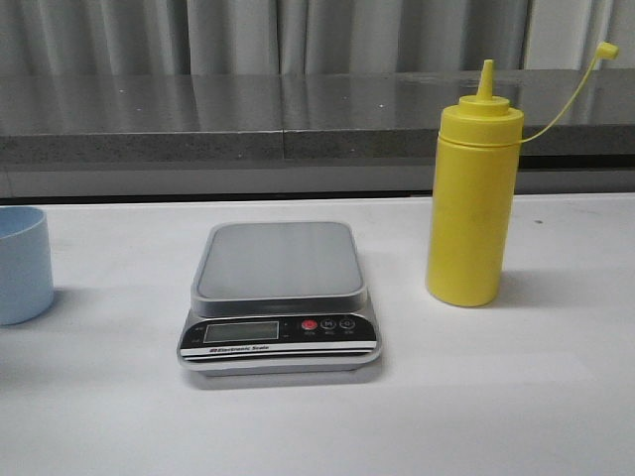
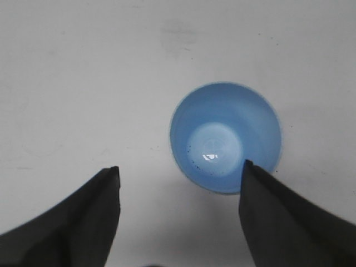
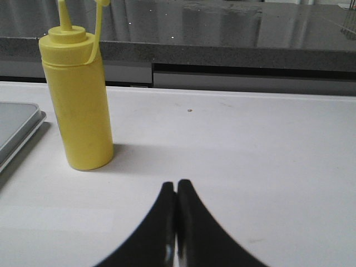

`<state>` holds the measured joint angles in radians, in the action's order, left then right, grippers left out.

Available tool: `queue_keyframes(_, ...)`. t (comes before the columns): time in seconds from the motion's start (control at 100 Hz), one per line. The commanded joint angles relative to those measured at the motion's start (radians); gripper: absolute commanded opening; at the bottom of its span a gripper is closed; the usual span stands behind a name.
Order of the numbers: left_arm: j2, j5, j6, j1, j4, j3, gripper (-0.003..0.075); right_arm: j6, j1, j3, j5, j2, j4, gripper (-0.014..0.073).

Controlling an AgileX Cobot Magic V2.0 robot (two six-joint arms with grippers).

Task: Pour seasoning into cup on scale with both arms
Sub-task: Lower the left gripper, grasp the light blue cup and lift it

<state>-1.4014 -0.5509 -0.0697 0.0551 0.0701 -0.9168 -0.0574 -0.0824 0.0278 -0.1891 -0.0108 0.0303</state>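
Observation:
The yellow seasoning bottle stands upright on the white table, right of the scale; its cap hangs on a thin tether. The light blue cup stands at the table's far left edge, off the scale. In the left wrist view I look down into the empty cup; my left gripper is open above it, one finger overlapping the cup's rim. My right gripper is shut and empty, low over the table, with the bottle ahead and to one side. Neither arm shows in the front view.
A dark grey counter ledge runs along the back of the white table, with pale curtains behind it. The scale's platform edge shows in the right wrist view.

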Motion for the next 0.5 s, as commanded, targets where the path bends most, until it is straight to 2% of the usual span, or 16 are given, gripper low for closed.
queue_keyframes(0.0, -0.012, 0.062, -0.007, -0.002, -0.004, -0.048, 0.0449, 0.0, 0.007, -0.022, 0.082, -0.019, 0.001, -0.0067)
queue_keyframes(0.49, -0.188, 0.066, -0.007, -0.002, -0.013, -0.118, 0.0449, 0.0, 0.007, -0.022, 0.082, -0.019, 0.001, -0.0067)
